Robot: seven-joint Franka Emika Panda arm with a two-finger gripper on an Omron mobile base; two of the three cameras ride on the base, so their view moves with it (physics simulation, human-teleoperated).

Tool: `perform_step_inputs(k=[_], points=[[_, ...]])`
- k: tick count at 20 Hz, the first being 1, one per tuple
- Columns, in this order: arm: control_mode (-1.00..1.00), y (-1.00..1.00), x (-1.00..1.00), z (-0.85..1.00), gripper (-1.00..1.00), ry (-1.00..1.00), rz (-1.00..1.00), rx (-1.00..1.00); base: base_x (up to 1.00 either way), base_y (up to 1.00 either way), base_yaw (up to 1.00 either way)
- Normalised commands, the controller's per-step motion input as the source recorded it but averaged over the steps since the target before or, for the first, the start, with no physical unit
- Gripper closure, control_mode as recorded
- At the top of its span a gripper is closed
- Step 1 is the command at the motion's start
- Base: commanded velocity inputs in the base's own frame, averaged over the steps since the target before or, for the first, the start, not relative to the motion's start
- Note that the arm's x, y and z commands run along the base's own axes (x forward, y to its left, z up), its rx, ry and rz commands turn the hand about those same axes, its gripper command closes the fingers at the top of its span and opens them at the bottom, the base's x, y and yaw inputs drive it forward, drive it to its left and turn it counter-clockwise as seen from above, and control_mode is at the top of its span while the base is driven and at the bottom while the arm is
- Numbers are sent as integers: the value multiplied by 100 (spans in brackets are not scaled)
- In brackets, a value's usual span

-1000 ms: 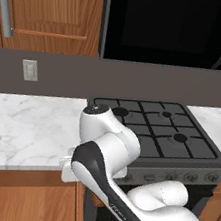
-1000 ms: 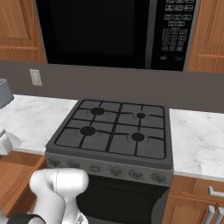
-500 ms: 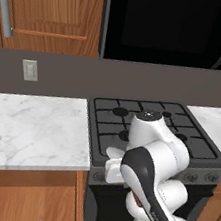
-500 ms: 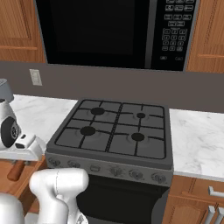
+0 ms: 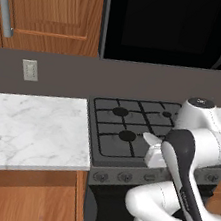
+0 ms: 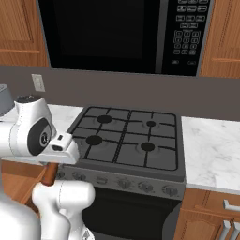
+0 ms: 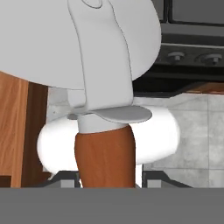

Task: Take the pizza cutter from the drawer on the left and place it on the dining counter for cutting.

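The robot's pincer [image 7: 109, 181] was clenched on the pizza cutter [image 7: 106, 155], whose reddish-brown handle rose between the two finger tips in the hand view, with the silvery metal part above it close against the lens. In the right base view the same brown handle [image 6: 49, 174] hung beneath the white hand, low in front of the black gas stove [image 6: 125, 140] and clear of any surface. The arm was folded across the stove front, beside the short marble tabletop [image 5: 31, 130] on its left. Judging by this, the pick-up from the drawer appeared complete and the carrying step was in hand; the dining counter was not among the things in sight, so the tool was not yet delivered. The next move would probably call for turning toward that long marble tabletop, keeping the grip firm on the handle, and lowering the cutter flat onto a bare stretch of marble before letting go.
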Motion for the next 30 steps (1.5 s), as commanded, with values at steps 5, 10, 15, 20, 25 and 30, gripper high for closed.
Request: perform_step_inputs(k=[5,10,15,20,25,30], points=[[-100,-55,32,44,100,0,0,0,0,0,0],[-100,-33,7,14,100,0,0,0,0,0,0],[-100,-2,7,1,100,0,0,0,0,0,0],[-100,0,34,3,100,0,-1,0,0,0,0],[-100,0,25,8,100,0,-1,0,0,0,0],[-100,0,7,2,100,0,0,0,0,0,0]])
